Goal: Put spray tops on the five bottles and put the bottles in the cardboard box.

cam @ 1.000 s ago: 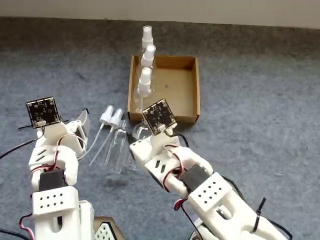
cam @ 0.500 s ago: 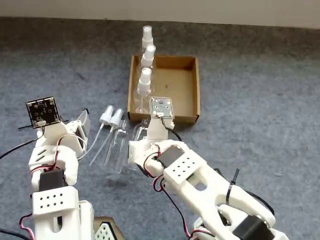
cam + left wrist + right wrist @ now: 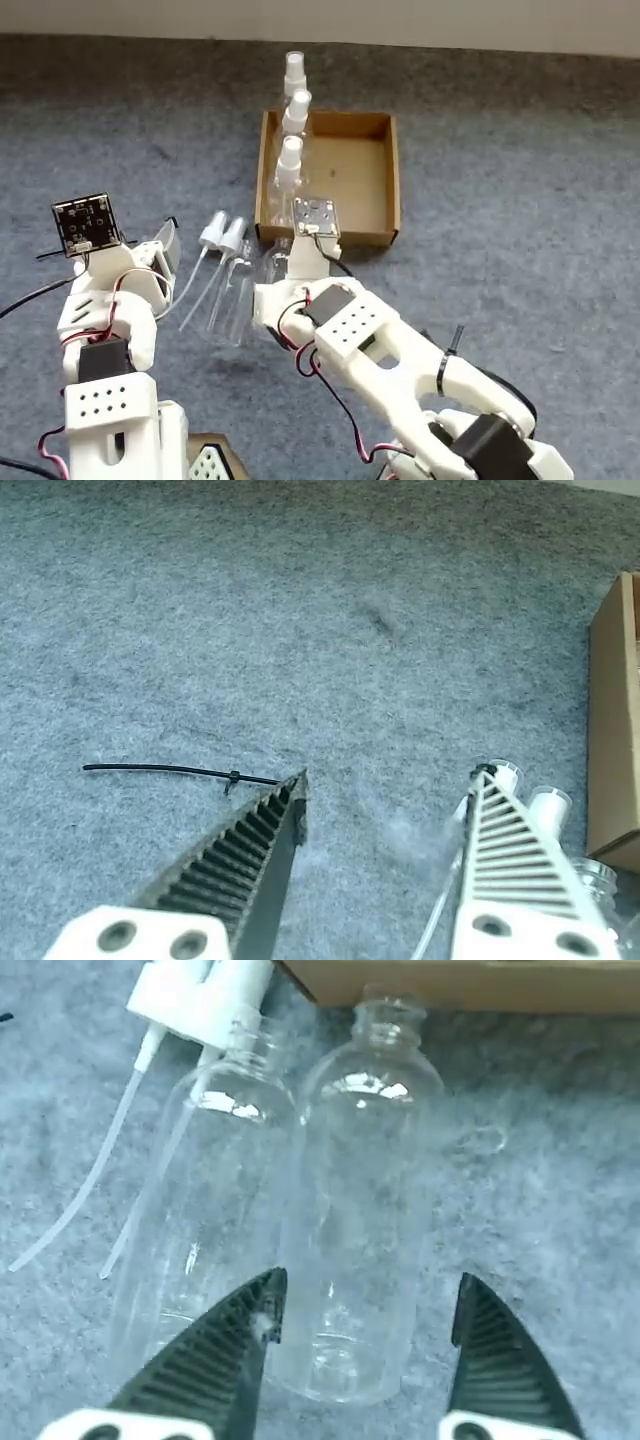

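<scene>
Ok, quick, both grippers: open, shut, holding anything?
Left gripper: open, empty.
Right gripper: open, straddling the uncapped clear plastic bottle lying on its side, not gripping it.

The left gripper [image 3: 392, 776] hangs over grey carpet [image 3: 250, 600], its toothed jaws spread wide. A black cable tie [image 3: 180, 771] lies flat, ending by one fingertip (whether it touches is unclear). White spray tops [image 3: 548, 805] sit just beside the other fingertip, near the cardboard box [image 3: 615, 710].
</scene>
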Tool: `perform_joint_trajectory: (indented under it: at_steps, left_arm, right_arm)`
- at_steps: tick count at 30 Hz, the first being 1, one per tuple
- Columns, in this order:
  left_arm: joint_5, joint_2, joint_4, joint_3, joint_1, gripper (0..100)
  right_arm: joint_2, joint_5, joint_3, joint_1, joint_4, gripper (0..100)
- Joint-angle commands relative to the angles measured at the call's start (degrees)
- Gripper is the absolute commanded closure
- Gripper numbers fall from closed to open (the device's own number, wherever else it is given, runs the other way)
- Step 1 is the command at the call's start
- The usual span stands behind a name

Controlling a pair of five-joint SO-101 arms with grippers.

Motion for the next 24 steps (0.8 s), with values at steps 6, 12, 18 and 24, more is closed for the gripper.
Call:
perform_joint_trajectory:
  at_steps: [6, 12, 18, 24]
  left_arm:
    - [0.3, -0.4, -1.1, -0.3, 0.8, 77]
    - [0.3, -0.4, -1.1, -0.3, 0.8, 77]
    - [0.3, -0.4, -1.1, -0.3, 0.9, 77]
    - [0.3, -0.4, -1.1, -0.3, 0.9, 77]
  right_arm:
    - [0.6, 0.4, -0.6, 3.2, 2.4, 94.0]
    - [0.5, 11.3, -0.7, 6.3, 10.2, 99.3]
    - [0.5, 34.1, -1.1, 10.2, 28.9, 99.3]
    - [0.5, 61.9, -0.9, 21.2, 39.5, 99.3]
